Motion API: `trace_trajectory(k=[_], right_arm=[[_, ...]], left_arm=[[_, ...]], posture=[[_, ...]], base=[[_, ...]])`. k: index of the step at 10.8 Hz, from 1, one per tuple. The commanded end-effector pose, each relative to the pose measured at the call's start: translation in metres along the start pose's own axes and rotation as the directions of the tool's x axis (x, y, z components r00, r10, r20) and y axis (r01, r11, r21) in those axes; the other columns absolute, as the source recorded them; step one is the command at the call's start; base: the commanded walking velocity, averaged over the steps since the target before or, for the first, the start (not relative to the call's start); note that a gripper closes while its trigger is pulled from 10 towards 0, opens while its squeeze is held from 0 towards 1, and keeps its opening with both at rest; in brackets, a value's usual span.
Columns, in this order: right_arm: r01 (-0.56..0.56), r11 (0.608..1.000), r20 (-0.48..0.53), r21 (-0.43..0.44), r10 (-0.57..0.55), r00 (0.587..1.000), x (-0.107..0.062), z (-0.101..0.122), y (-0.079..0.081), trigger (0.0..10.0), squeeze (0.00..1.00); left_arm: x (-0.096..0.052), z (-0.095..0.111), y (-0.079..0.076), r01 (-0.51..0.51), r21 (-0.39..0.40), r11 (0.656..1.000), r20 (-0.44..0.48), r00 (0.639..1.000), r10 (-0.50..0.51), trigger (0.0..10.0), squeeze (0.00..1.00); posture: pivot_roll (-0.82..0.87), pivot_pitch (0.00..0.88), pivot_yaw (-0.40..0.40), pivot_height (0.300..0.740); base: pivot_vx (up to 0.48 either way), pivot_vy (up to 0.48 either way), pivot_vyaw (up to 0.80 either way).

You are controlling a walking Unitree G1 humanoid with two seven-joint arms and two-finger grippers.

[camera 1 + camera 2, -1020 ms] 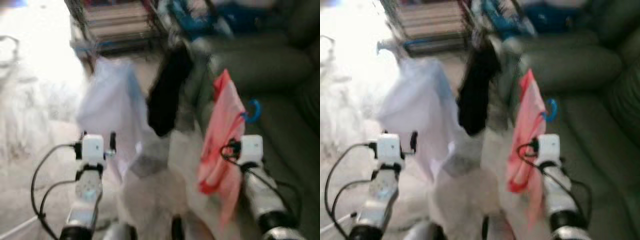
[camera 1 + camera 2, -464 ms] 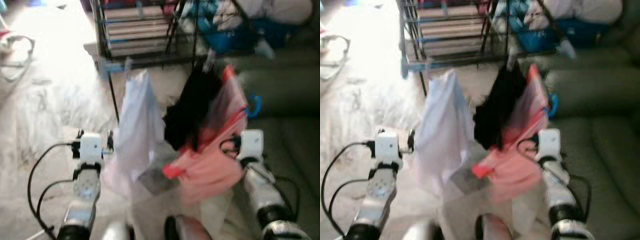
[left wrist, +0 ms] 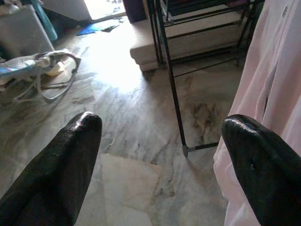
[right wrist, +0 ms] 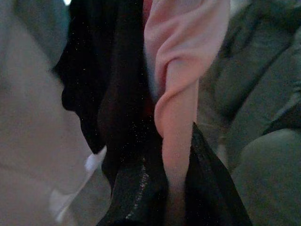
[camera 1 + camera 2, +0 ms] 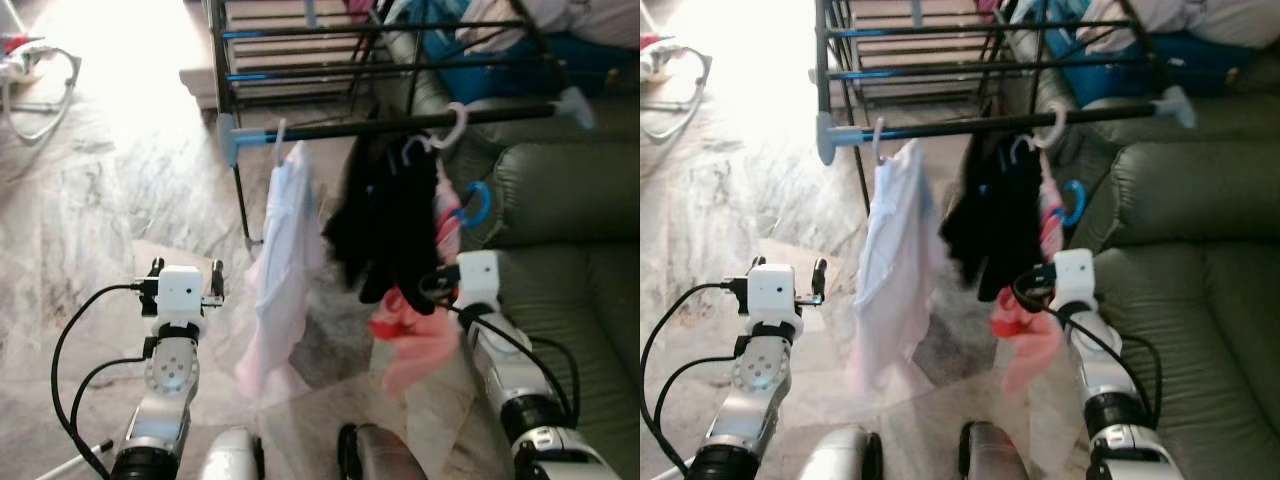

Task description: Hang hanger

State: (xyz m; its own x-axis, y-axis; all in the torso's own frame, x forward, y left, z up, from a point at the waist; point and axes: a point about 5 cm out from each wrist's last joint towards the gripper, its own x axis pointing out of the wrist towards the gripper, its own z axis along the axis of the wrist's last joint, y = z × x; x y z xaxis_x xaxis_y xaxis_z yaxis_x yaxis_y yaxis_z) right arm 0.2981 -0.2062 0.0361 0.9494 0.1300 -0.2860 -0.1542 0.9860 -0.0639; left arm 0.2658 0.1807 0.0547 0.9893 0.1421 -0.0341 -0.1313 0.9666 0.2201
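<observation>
1. Hanger (image 5: 476, 203): your blue hanger hook shows just below the black rail (image 5: 400, 124) of the drying rack, near its right end, beside a white hook (image 5: 452, 124) that sits over the rail. The blue hook is not on the rail.
2. The pink garment (image 5: 420, 325) on that hanger drops down to your right hand (image 4: 176, 188), with a black garment (image 5: 385, 225) hanging just left of it and touching it.
3. Your right hand is clenched on the pink garment: in the right wrist view the twisted pink cloth runs down between the two black fingers (image 4: 211, 188), pinched there, with the black garment against the left finger.
4. Your left hand (image 3: 164, 155) is released, fingers spread wide and holding nothing. It hovers over the marble floor (image 5: 90, 220), near the white garment (image 5: 280, 260) that hangs from the rail's left part; that cloth lies just beside the right finger in the wrist view.
5. A green sofa (image 5: 570, 260) stands to the right of the rack, close behind your right arm.
</observation>
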Motion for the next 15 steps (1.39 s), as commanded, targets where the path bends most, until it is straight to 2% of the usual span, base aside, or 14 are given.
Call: trace_trajectory(k=[1, 3, 6, 8, 12, 14, 15], right_arm=[[-0.013, 1.000, -0.013, -0.017, 0.013, 1.000, -0.001, -0.003, 0.003, 10.0, 0.00], [0.018, 1.000, 0.001, -0.018, -0.018, 1.000, -0.002, -0.001, -0.002, 10.0, 0.00], [0.239, 0.970, 0.074, -0.052, -0.235, 0.969, -0.006, 0.012, -0.034, 10.0, 0.00], [0.290, 0.955, 0.088, -0.058, -0.284, 0.955, -0.008, 0.016, -0.045, 10.0, 0.00], [0.288, 0.956, 0.079, -0.061, -0.283, 0.956, -0.008, 0.015, -0.048, 10.0, 0.00], [0.188, 0.980, 0.028, -0.064, -0.187, 0.982, -0.004, 0.013, -0.044, 10.0, 0.00], [0.178, 0.982, 0.039, -0.059, -0.176, 0.984, -0.002, 0.018, -0.047, 10.0, 0.00]], left_arm=[[-0.003, -0.006, 0.002, -0.009, 0.014, 1.000, -0.026, 1.000, 0.010, 10.0, 0.00], [-0.002, -0.005, 0.000, 0.009, 0.017, 1.000, -0.020, 1.000, -0.008, 10.0, 0.00], [-0.003, -0.002, -0.002, 0.045, 0.021, 0.999, 0.004, 0.999, -0.045, 10.0, 0.00], [-0.004, -0.002, -0.003, 0.053, 0.016, 0.998, 0.008, 0.999, -0.053, 10.0, 0.00], [-0.005, -0.004, -0.003, 0.049, 0.008, 0.999, 0.002, 0.999, -0.049, 10.0, 0.00], [-0.005, -0.005, -0.002, 0.032, -0.003, 0.999, -0.005, 0.999, -0.032, 10.0, 0.00], [-0.005, -0.005, -0.002, 0.031, -0.002, 1.000, -0.006, 0.999, -0.031, 10.0, 0.00]], posture=[[0.01, 0.156, -0.043, 0.740], [0.01, 0.155, -0.045, 0.740], [0.01, 0.156, -0.044, 0.740], [0.00, 0.160, -0.044, 0.740], [0.00, 0.164, -0.046, 0.740], [0.00, 0.164, -0.047, 0.740], [0.00, 0.164, -0.047, 0.740]], base=[[0.000, 0.000, 0.00], [0.000, 0.000, 0.00], [0.082, -0.081, 0.00], [0.336, -0.298, 0.00], [0.332, -0.239, 0.00], [0.000, 0.000, 0.00], [0.000, 0.000, 0.00]])
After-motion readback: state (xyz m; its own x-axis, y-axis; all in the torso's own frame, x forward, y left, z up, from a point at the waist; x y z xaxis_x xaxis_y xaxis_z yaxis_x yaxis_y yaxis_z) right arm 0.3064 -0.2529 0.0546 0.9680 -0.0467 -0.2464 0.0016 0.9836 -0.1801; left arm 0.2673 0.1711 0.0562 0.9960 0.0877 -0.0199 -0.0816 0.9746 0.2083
